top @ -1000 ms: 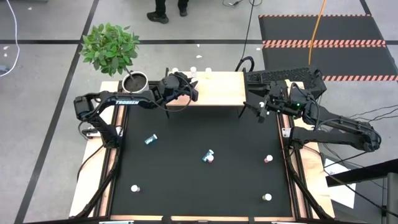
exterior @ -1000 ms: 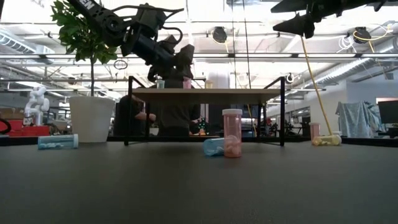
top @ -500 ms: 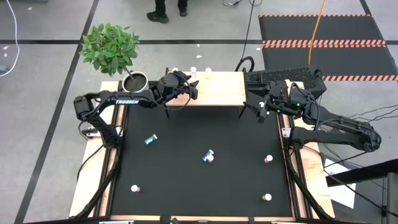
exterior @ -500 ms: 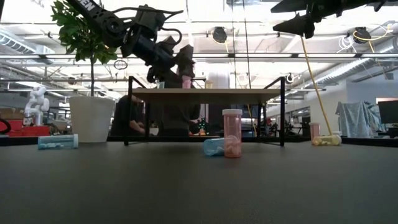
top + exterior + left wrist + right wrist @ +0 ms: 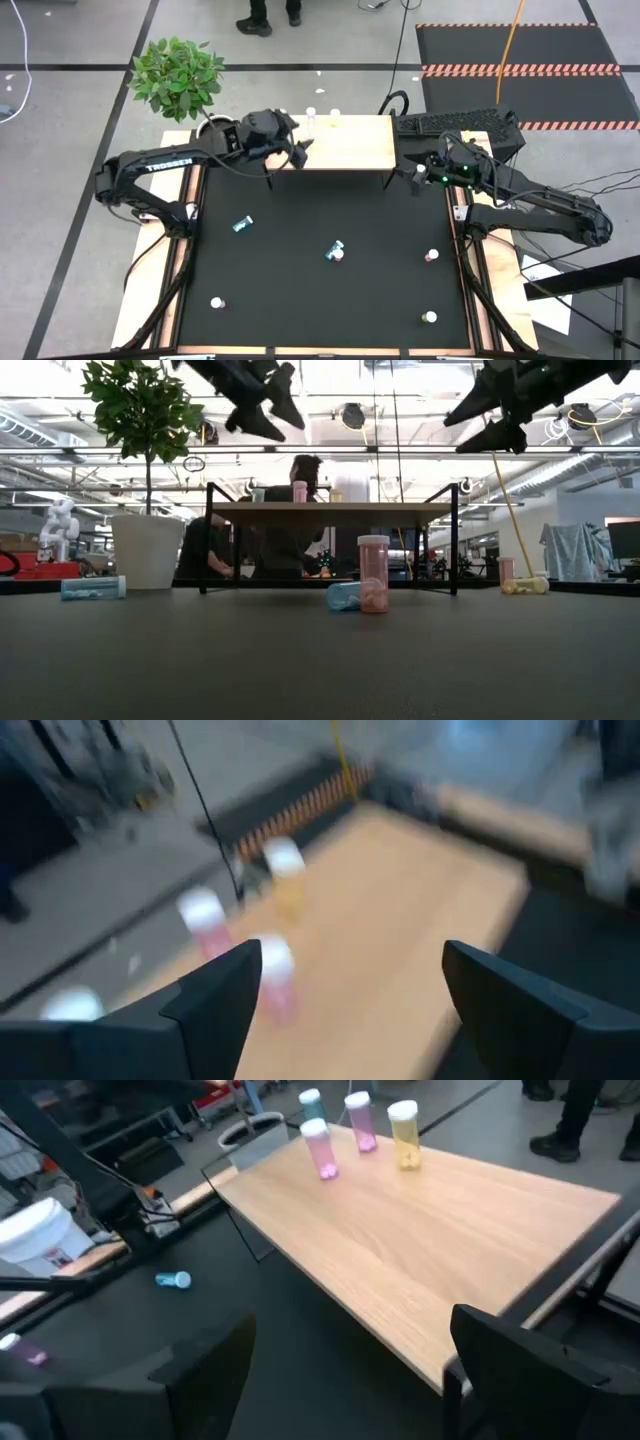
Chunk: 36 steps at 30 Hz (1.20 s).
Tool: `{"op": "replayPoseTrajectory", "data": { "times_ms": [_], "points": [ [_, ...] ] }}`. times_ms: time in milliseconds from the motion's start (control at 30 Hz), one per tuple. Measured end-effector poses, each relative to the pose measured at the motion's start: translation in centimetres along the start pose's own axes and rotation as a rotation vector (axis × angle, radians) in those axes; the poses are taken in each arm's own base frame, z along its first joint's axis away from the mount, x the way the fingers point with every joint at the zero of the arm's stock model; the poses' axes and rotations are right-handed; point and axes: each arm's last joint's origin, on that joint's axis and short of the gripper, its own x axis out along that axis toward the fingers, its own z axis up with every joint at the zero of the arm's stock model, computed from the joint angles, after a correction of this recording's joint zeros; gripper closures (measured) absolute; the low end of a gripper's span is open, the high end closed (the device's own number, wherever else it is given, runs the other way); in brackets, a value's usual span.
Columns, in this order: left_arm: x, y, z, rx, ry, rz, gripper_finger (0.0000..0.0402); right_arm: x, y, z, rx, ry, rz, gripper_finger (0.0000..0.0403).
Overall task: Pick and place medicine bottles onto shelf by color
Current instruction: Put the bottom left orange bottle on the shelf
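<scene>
The wooden shelf (image 5: pixel 345 142) stands at the table's far edge. Several medicine bottles stand upright on its top near the far left corner: a teal one (image 5: pixel 310 1102), two pink ones (image 5: pixel 358 1120) (image 5: pixel 320 1148) and a yellow one (image 5: pixel 404 1128). My left gripper (image 5: pixel 298 150) hangs open above the shelf's left end, touching nothing, high over it in the low view (image 5: pixel 278 402). My right gripper (image 5: pixel 412 172) hovers open off the shelf's right end. More bottles are on the black mat: a teal one (image 5: pixel 242 224) lying down, and a pink one (image 5: pixel 373 573) upright beside a lying teal one (image 5: pixel 343 597).
A white pot (image 5: pixel 146 550) with a leafy plant (image 5: pixel 178 75) stands at the far left corner, close to my left arm. Single bottles sit at the near left (image 5: pixel 217 301), near right (image 5: pixel 429 317) and right (image 5: pixel 432 256). A keyboard (image 5: pixel 455 122) lies beyond the shelf's right end. A person (image 5: pixel 290 530) is behind the shelf.
My left gripper has opened and let go of a pink bottle, which stays upright on the shelf top. It has then risen well clear of the shelf and drawn back toward the table's left. My right gripper has tipped downward and rolled a little, staying open.
</scene>
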Motion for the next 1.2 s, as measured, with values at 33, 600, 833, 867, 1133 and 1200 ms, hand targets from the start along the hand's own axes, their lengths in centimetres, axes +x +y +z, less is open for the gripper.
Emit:
{"op": "replayPoseTrajectory", "data": {
  "times_ms": [33, 600, 833, 867, 1133, 1200],
  "points": [
    [-0.6, -0.5, 0.3, 0.008, 0.039, -0.013, 0.0099, 0.0, 0.0, 0.0, -0.001, -0.001, 0.0, 0.0074],
    [-8.8, -6.9, -2.6, -0.36, 0.514, -0.005, 0.0152, -1.0, 0.9, 0.2, 0.095, 0.044, 0.272, 0.0074],
    [-7.9, -11.1, -5.1, -0.376, 0.512, -0.102, 0.017, -0.9, 0.4, -1.5, 0.1, 0.211, 0.182, 0.0083],
    [-7.8, -11.6, -5.6, -0.38, 0.519, -0.108, 0.0173, -1.0, 0.4, -1.8, 0.096, 0.232, 0.173, 0.0087],
    [-6.9, -16.0, -7.9, -0.509, 0.471, -0.27, 0.0182, -1.6, 0.3, -3.8, 0.025, 0.381, 0.04, 0.0129],
    [-6.3, -17.1, -8.2, -0.514, 0.403, -0.303, 0.0182, -1.7, 0.5, -4.1, 0.009, 0.402, 0.038, 0.0138]
  ]
}}
